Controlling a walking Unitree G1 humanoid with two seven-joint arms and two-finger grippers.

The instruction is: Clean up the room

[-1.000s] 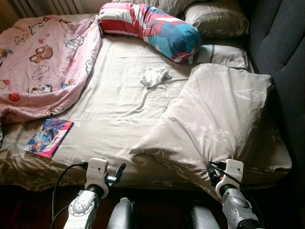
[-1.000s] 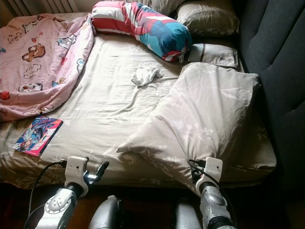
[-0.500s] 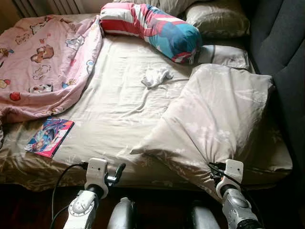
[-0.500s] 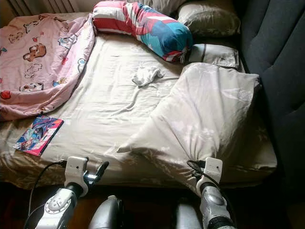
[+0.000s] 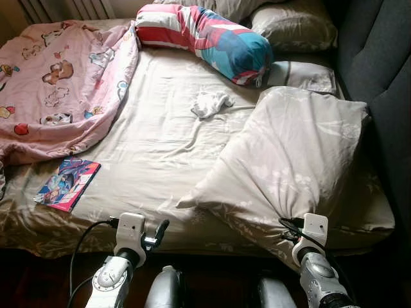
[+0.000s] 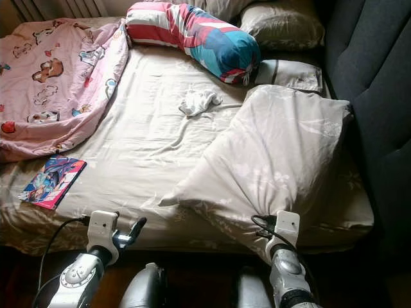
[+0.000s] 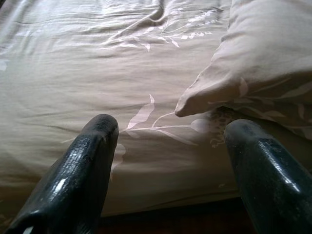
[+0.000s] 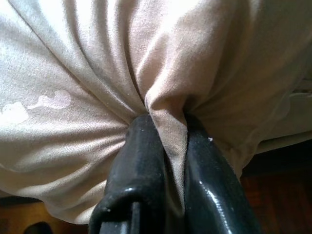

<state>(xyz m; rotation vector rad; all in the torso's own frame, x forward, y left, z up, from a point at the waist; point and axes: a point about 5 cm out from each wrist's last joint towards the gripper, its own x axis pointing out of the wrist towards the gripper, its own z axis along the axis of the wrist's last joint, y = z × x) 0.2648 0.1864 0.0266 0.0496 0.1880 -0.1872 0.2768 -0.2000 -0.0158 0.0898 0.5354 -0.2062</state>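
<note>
Two black fingers of the right gripper point(image 8: 163, 146) are pinched tight on a fold of the big beige pillow point(image 5: 292, 160), at its near edge by the near side of the bed point(image 5: 167, 154); the cloth bunches into pleats that run up out of the grip. The pillow lies slantwise across the right side of the bed, its far corner close to the dark padded headboard point(image 5: 379, 58). It looks light, soft and floppy, so it should lift easily, but held by one bunched bit of cover it will likely sag and swing, and the filling may slide within the case; a hold nearer the middle of an edge, or a second hold from the other arm, would probably steady it. The left gripper point(image 7: 168, 161) hovers low over the near edge of the bed with its fingers spread wide and nothing between them, the pillow's pointed corner just ahead. The sheet is wrinkled and gives no firm backing. Elsewhere on the bed lie a small white cloth point(image 5: 210, 102) near the middle, a colourful magazine point(image 5: 67, 184) toward the left near edge, a rumpled pink blanket point(image 5: 61, 83) on the left, a striped bolster point(image 5: 205, 35) and more pillows point(image 5: 292, 25) at the far side.
</note>
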